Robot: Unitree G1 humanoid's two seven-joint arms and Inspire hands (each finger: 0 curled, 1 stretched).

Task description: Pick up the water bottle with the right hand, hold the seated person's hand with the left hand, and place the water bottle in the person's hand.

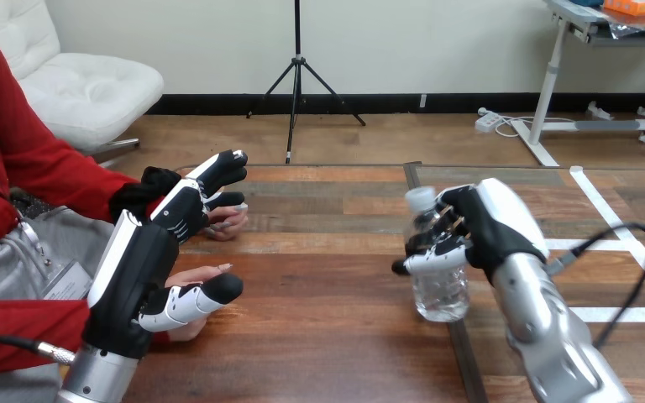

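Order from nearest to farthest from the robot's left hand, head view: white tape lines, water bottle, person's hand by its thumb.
1. Person's hand, beside the left hand, view's left.
2. Water bottle, centre-right, gripped by the right hand.
3. White tape lines, far right.

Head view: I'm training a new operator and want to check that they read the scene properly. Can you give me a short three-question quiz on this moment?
1. True or false: the right robot hand has its fingers curled round the water bottle.
2. The person's hands are nearest to: A) the water bottle; B) the left robot hand; C) the right robot hand.
3. Fill in: the bottle's cap is ____ in colour.

Key: 1 true; 2 B; 3 white.
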